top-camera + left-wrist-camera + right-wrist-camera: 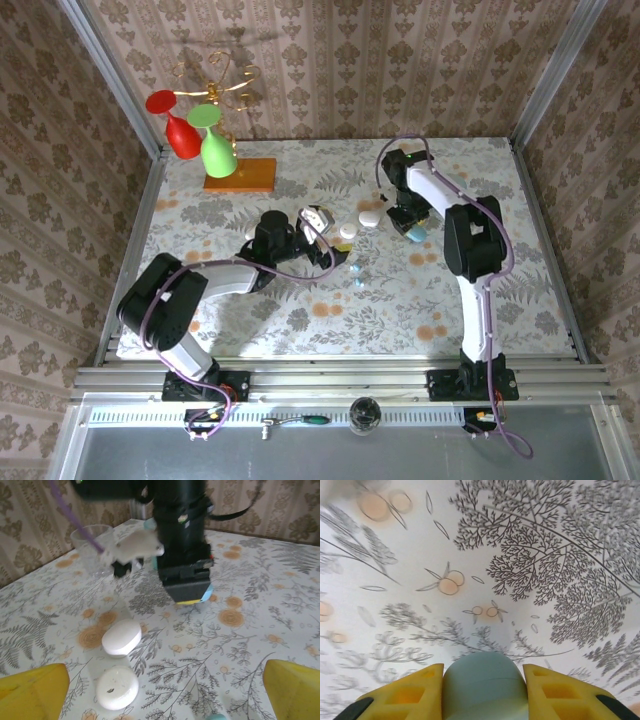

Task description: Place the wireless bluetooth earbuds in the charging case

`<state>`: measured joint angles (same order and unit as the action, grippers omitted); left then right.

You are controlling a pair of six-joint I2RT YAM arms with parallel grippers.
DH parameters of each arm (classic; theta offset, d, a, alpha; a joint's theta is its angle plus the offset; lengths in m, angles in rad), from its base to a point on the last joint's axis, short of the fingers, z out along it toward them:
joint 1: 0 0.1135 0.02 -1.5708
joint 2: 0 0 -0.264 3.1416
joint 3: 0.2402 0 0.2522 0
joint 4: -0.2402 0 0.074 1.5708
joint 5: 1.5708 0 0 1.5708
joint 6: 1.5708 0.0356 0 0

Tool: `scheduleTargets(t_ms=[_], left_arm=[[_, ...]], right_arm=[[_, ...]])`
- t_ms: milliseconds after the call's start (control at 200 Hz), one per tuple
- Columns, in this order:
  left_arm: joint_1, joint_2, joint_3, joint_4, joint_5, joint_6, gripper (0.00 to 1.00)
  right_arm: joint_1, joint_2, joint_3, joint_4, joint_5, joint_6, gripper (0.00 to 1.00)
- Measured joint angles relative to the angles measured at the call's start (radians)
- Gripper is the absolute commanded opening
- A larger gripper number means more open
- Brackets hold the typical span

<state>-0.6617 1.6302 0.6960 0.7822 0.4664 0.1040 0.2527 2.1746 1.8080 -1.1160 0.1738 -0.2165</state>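
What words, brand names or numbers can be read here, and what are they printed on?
No readable text anywhere.
charging case: plain, no lettering.
nearer white round piece: dark specks, too blurred to read.
tablecloth: leaf and flower pattern, no words.

The right pincer (483,680) grips the charging case (484,687) (pale blue) between 2 yellow fingers (405,696).

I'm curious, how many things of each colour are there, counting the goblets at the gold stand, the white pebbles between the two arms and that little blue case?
Red goblet: 1
Green goblet: 1
White rounded pebble-shaped pieces: 2
Light-blue smooth oval case: 1
Total: 5
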Motion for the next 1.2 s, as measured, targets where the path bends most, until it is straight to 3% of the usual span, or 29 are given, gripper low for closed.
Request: scheduleTargets(t_ms=[320, 625, 975, 1200], left_arm=[[-0.026, 0.101, 0.024, 0.109, -0.104, -0.146, 1.0], [-0.084, 0.24, 0.105, 0.212, -0.108, -0.267, 0.95], [-0.096, 0.347, 0.184, 0.34, -0.081, -0.383, 0.78], [-0.096, 0.358, 0.198, 0.378, -0.049, -0.424, 0.43]], right_arm=[[-0.007, -0.304, -0.376, 0.327, -0.266, 0.43, 0.32], [-0.007, -0.494, -0.623, 0.663, -0.462, 0.8, 0.31], [-0.007, -0.606, -0.695, 0.868, -0.597, 1.0, 0.29], [-0.007, -0.618, -0.731, 0.938, -0.657, 1.044, 0.29]])
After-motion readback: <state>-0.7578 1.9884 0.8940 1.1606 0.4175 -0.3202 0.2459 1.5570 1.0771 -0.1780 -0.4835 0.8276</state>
